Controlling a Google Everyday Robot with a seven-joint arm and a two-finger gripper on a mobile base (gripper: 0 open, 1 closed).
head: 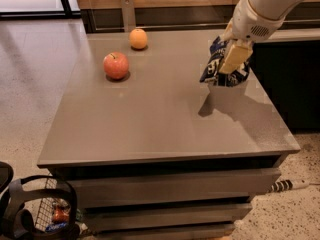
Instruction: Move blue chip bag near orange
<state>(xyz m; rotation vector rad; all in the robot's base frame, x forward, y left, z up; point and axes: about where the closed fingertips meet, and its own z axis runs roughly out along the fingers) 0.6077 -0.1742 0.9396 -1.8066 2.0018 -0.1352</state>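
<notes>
The blue chip bag [216, 65] is crumpled, dark navy with white lettering, and hangs in the air above the right side of the grey table [165, 114]. My gripper [231, 59] is shut on it, with a tan finger [235, 57] across its front. The orange [138, 38] sits at the table's far edge, left of centre, well to the left of the bag. The bag's shadow lies on the table below it.
A red apple [116, 65] sits on the table in front and left of the orange. A grey upright post [127, 13] stands behind the orange. A wire basket with black straps [45, 214] is on the floor at the lower left. A cable plug [287, 185] lies on the floor at the right.
</notes>
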